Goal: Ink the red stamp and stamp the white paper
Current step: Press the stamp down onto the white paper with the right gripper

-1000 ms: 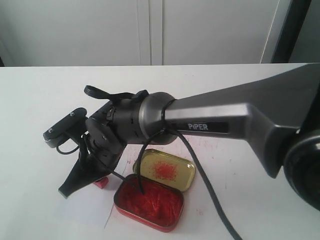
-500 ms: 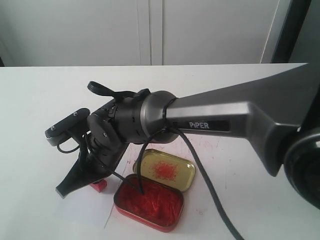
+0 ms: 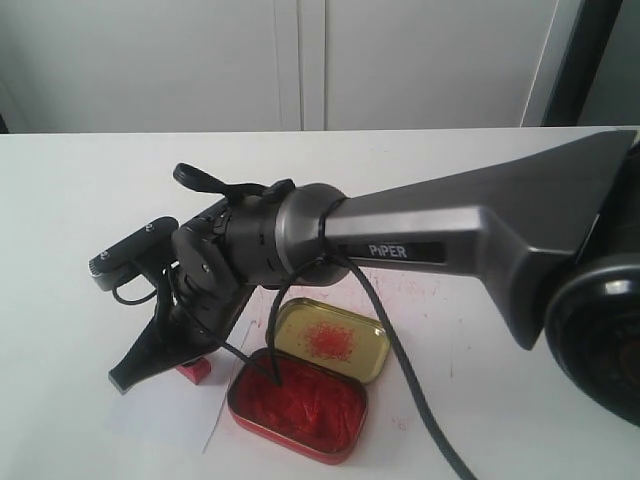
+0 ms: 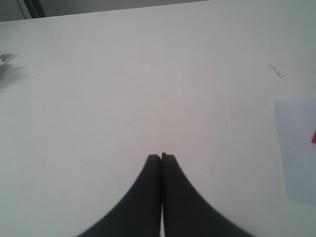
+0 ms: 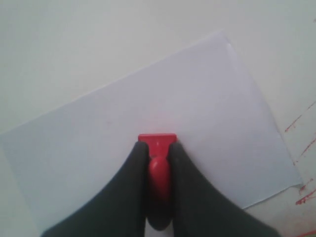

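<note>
Hanging over the white tabletop [image 4: 98,98], black left gripper [image 4: 161,158], jaws pressed together, empty. Black right gripper [image 5: 158,148] pinches the small bright red plastic stamp [image 5: 157,140]: long axis along the fingers, flat rectangular end facing the thin white paper sheet [image 5: 148,98] beneath.

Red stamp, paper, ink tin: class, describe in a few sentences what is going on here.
The right gripper is shut on the red stamp and holds it at the white paper; whether it touches is unclear, and no print shows. The open ink tin and its gold lid lie close by. The left gripper is shut, empty, above the table.
</note>
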Robot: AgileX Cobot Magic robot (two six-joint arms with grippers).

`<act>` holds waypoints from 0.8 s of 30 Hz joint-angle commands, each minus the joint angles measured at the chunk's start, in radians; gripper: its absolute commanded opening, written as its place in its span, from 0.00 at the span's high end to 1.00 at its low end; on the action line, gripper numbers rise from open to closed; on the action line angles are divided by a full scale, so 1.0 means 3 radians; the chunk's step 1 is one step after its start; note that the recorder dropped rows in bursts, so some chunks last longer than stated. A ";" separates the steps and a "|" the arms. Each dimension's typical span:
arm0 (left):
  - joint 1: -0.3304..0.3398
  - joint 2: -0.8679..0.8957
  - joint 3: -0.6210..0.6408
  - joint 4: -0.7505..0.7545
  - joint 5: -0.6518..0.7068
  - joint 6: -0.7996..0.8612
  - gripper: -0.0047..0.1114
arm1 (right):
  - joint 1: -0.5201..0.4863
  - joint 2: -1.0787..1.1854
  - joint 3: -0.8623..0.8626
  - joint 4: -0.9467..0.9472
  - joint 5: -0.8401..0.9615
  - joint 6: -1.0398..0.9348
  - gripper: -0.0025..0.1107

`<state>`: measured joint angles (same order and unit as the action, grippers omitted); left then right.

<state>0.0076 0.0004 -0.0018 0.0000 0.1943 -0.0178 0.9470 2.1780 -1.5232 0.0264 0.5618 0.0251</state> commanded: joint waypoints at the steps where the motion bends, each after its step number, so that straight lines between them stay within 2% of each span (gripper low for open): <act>1: -0.0002 -0.0001 0.0006 -0.0019 0.0000 -0.0013 0.96 | -0.0003 0.0276 0.0084 0.0017 0.0373 0.0018 0.98; 24: -0.0002 -0.0001 0.0006 -0.0019 0.0000 -0.0013 0.96 | -0.0003 0.0401 0.0084 0.0022 0.0429 0.0018 0.98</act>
<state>0.0076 0.0004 -0.0018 0.0000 0.1943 -0.0178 0.9470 2.1994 -1.5367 0.0358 0.5849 0.0251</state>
